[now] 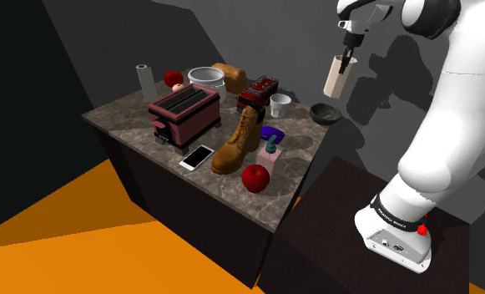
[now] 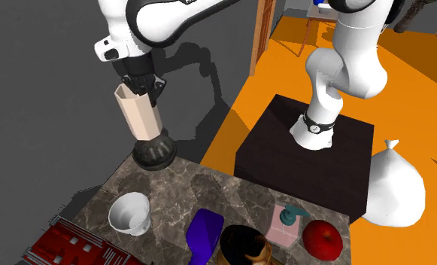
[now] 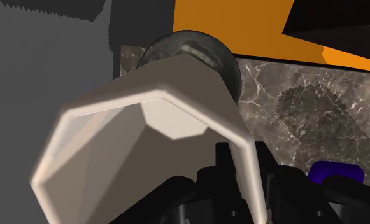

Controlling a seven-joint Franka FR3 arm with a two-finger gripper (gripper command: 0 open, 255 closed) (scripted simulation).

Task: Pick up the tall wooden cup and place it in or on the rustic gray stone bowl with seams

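Dark marbled tabletop (image 2: 186, 188), grey wall behind. A tall, pale beige faceted cup (image 2: 138, 113) hangs tilted in the air just above the dark grey stone bowl (image 2: 154, 153), its rim clasped between the fingers of the black gripper (image 2: 140, 84). Near the bowl stands a small white cup (image 2: 130, 213).

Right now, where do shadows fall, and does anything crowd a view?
Shoulder view: the arm casts a shadow on the wall behind the cup; second exterior view: that shadow spreads beside the gripper; wrist view: the cup looms, covering part of the bowl.
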